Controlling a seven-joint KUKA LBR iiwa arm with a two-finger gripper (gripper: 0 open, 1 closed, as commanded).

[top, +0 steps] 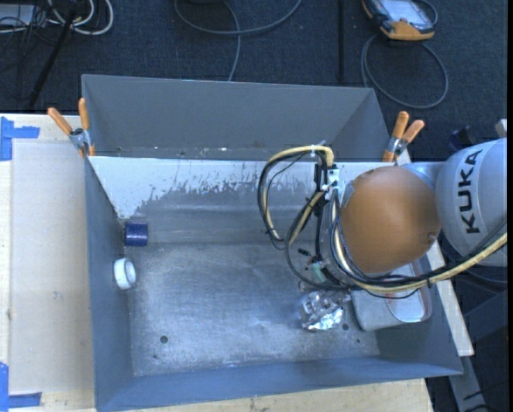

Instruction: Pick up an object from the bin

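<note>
My gripper [323, 288] is low in the bin's right part, mostly hidden under the arm's orange dome and cables. Directly under it, touching or nearly touching, lies a crumpled silvery foil-like lump [323, 314] on the bin floor. Whether the lump sits inside the gripper is hidden.
A small dark blue cylinder [136, 233] lies at the foot of the left back slope. A white round cap-like thing [124, 272] is just below it by the left wall. A pale grey flat thing [394, 309] lies against the right wall beside the foil lump.
</note>
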